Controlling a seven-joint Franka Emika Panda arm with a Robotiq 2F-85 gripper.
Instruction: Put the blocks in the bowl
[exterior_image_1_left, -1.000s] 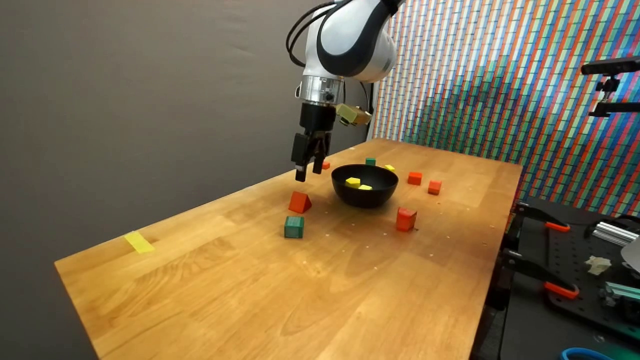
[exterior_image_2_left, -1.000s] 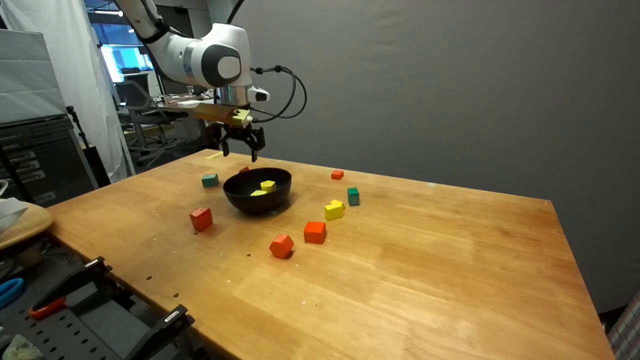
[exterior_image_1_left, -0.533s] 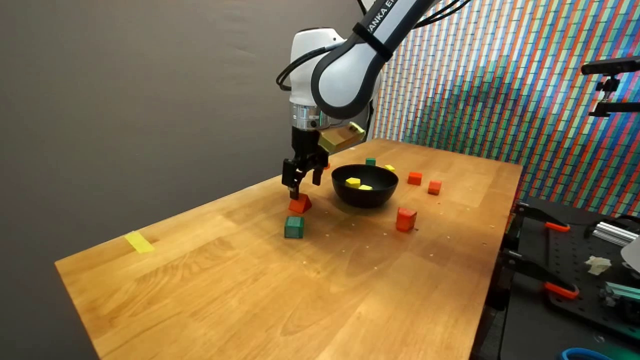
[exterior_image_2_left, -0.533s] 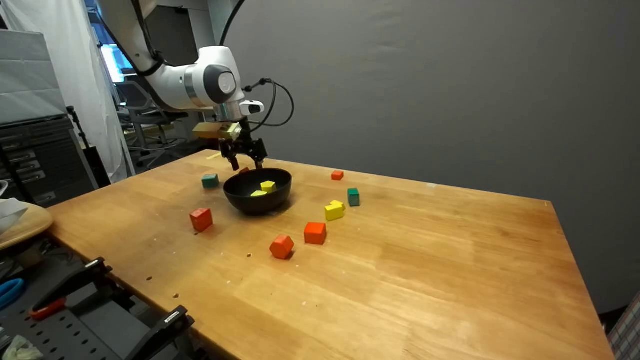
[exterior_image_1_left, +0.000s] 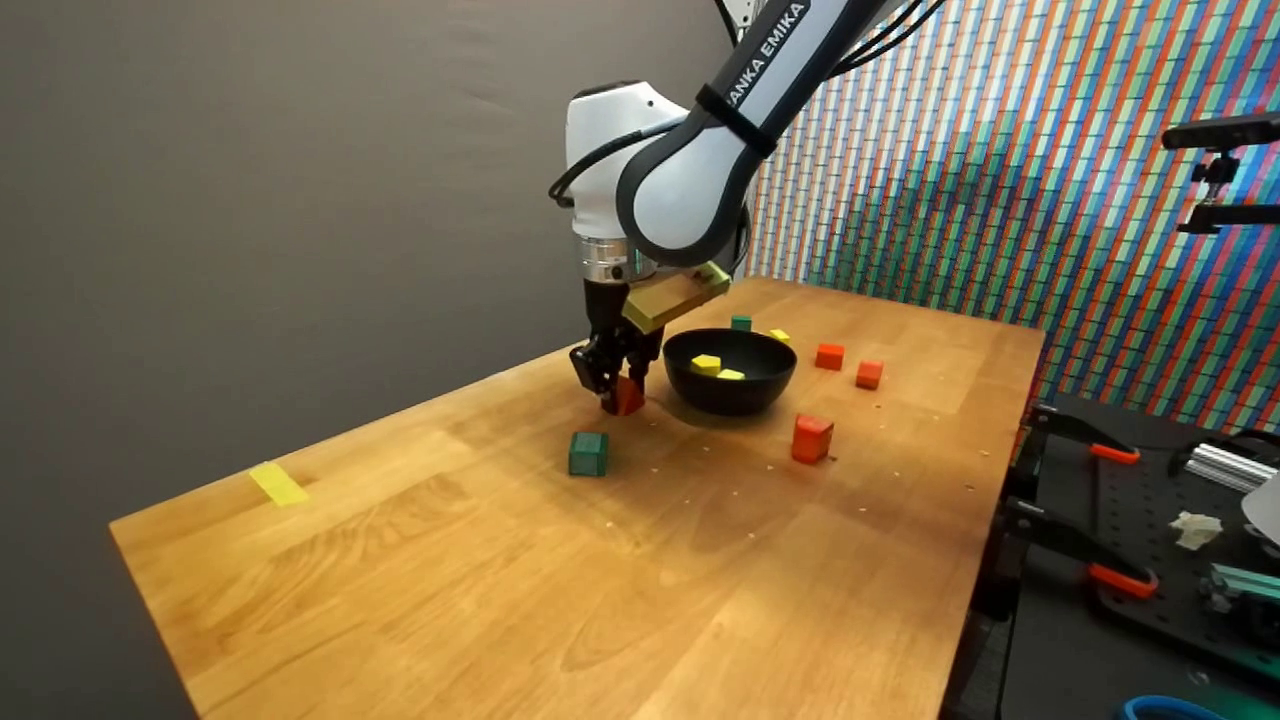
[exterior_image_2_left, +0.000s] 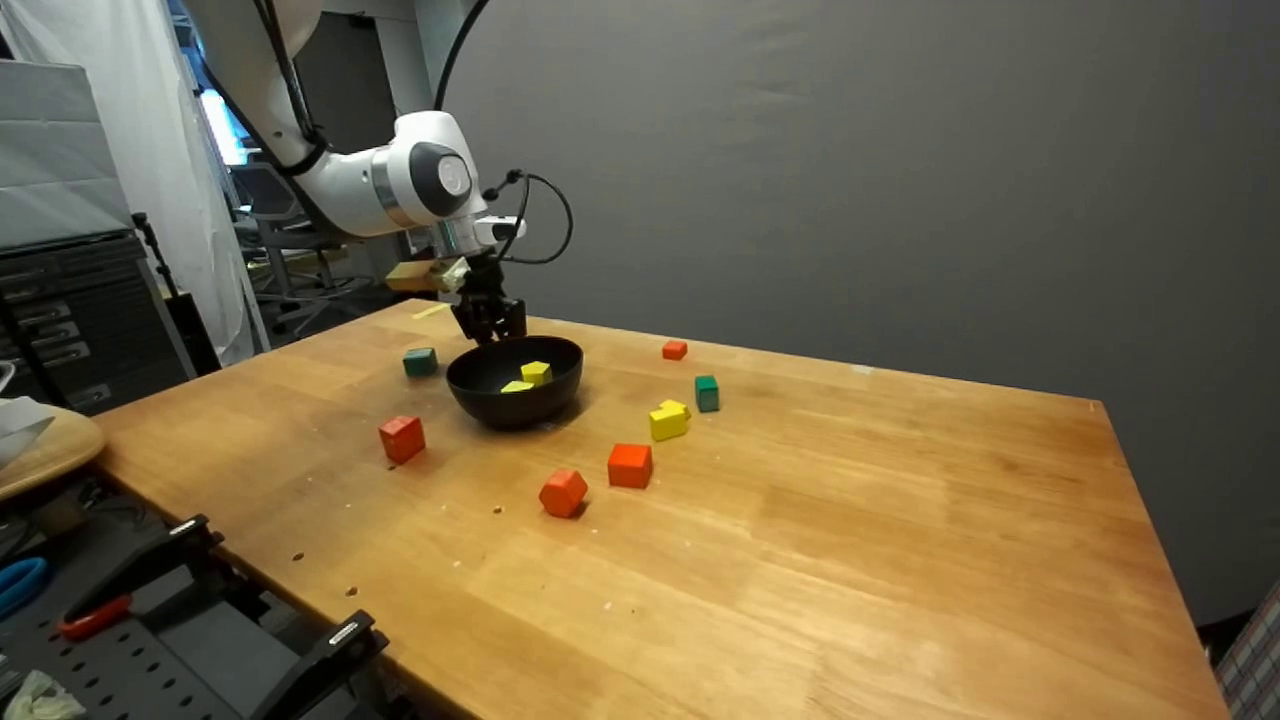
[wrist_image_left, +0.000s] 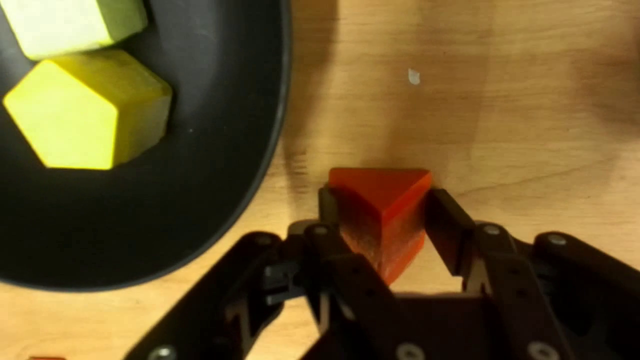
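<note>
In the wrist view my gripper (wrist_image_left: 382, 202) is shut on a red triangular block (wrist_image_left: 385, 192), with a pad against either side of it. The block is at table level beside the black bowl (wrist_image_left: 220, 150); in an exterior view the same red block (exterior_image_1_left: 628, 396) shows between the fingertips. Two yellow blocks (exterior_image_2_left: 536, 372) lie inside the bowl. Around it on the table are a green block (exterior_image_1_left: 587, 455), a red block (exterior_image_1_left: 813, 438), two more red blocks (exterior_image_2_left: 630, 466), (exterior_image_2_left: 564, 493), yellow (exterior_image_2_left: 668, 422), a second green block (exterior_image_2_left: 707, 393) and a small orange block (exterior_image_2_left: 675, 350).
The bowl's rim stands close beside the gripper's fingers. A flat yellow strip of tape (exterior_image_1_left: 280, 483) is stuck near the table's edge. Black clamps (exterior_image_1_left: 1080, 555) grip the table's side, and a grey wall (exterior_image_2_left: 900, 200) rises behind it.
My gripper has come down to the table and its jaws have closed round the red triangular block. That block has shifted slightly toward the bowl and turned. The other blocks have stayed put.
</note>
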